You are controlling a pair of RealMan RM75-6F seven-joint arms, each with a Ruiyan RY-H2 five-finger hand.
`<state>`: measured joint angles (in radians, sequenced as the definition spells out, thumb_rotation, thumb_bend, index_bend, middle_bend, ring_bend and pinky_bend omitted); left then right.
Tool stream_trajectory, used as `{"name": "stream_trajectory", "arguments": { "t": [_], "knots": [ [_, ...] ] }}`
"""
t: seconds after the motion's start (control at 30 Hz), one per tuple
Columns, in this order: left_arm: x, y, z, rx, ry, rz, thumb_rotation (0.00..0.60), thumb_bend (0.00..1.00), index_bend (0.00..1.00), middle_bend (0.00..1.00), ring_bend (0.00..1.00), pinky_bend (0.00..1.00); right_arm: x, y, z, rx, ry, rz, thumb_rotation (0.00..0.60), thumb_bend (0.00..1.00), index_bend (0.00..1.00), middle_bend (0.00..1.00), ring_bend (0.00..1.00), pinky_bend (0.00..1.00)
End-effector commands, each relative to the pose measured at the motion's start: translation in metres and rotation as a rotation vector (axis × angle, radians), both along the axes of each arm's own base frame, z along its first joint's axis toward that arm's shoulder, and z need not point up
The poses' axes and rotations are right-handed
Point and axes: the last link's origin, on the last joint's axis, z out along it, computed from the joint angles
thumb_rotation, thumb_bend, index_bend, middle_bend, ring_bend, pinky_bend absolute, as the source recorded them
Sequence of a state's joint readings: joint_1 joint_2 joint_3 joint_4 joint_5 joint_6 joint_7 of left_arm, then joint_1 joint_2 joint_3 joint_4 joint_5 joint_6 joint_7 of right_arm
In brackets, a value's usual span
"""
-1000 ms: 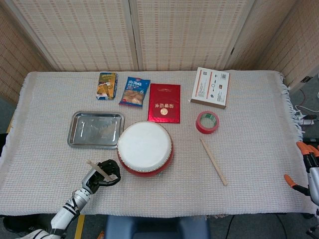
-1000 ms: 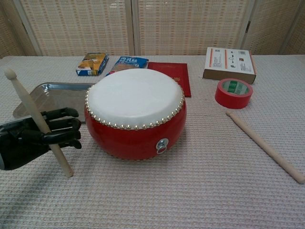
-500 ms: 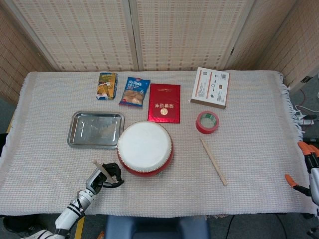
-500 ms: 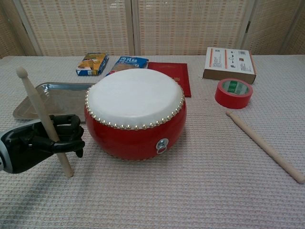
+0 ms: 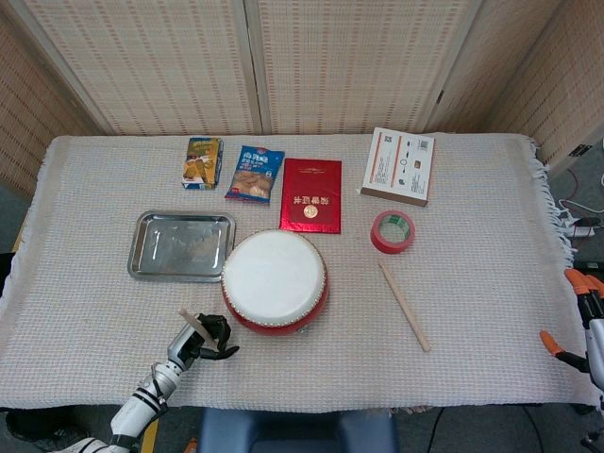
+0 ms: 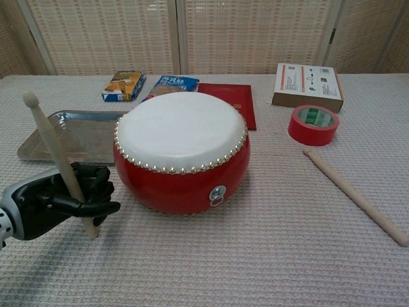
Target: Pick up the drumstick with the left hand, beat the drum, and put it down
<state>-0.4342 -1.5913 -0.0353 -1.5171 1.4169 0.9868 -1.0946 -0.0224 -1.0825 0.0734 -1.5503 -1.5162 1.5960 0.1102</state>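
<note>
Here, the red drum [image 6: 181,151] sits mid-table, with the steel tray [image 6: 69,130] just behind and to its left. The second drumstick [image 6: 355,196] lies well apart on the drum's far side, near the red tape roll [image 6: 313,125]. My left hand [image 6: 61,199], just beside the drum, clutches a drumstick [image 6: 57,157] steeply tilted, its tip up. My right hand is open at the frame's edge.

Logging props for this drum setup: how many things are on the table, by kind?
Drumsticks: 2
Drum: 1
Metal tray: 1
Tape roll: 1
Snack packets: 2
Red booklet: 1
Box: 1
Total: 9
</note>
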Motion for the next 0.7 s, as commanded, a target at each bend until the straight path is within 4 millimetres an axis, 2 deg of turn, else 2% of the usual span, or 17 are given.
{"name": "stream_trajectory", "arguments": {
  "t": [0.03,0.47,0.7],
  "knots": [
    [0.0,-0.001,-0.003,0.004,0.018,-0.006,0.595,0.22,0.8,0.83,0.76,0.73,0.0,0.0,0.0,-0.001,0.0,-0.001,0.6,0.2,0.0,0.09,0.0,0.0],
    [-0.003,-0.006,-0.015,0.027,0.119,-0.072,0.6,0.25,0.87,0.89,0.82,0.77,0.0,0.0,-0.001,0.0,-0.001,-0.004,0.6,0.2,0.0,0.09,0.0,0.0],
    [-0.004,-0.004,-0.016,0.04,0.151,-0.07,0.6,0.35,0.93,0.95,0.87,0.84,0.0,0.001,-0.001,-0.002,-0.001,-0.006,0.6,0.2,0.0,0.09,0.0,0.0]
  ]
}}
